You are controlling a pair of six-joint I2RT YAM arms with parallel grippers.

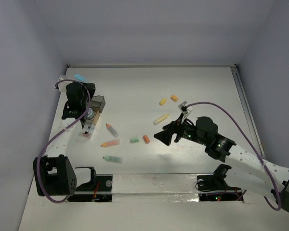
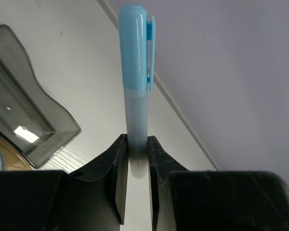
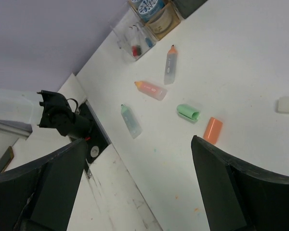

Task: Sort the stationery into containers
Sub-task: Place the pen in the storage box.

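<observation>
Left claw (image 2: 137, 144): clamped on a sky-blue capped translucent marker (image 2: 135, 62), which stands straight out of the fingers, lifted just beyond the far left corner of the dark grey square plastic box (image 1: 97, 102).
Right claw (image 3: 139, 144): spread wide and holding nothing, low over the white table (image 1: 135, 86), well to the right of the grey box.
Other containers: a round blue-and-white pot (image 1: 90, 113) sits against the grey box's near side. A clear rectangular plastic tray (image 1: 85, 133) lies nearer than the pot, with a few small coloured bits inside.
Loose markers: an orange-tipped clear marker (image 3: 170, 65), an orange-capped marker (image 3: 151, 90) and a green-tipped marker (image 3: 131, 121) lie apart on the table, near-right of the grey box. A pale yellow marker (image 1: 160, 119) lies farther right.
Loose caps: a green cap (image 3: 188, 111) and an orange cap (image 3: 212, 130) lie just beside each other, right of the grey box and just left of the right claw. A yellow block (image 1: 162, 101) and an orange block (image 1: 174, 98) sit far right of the box.
</observation>
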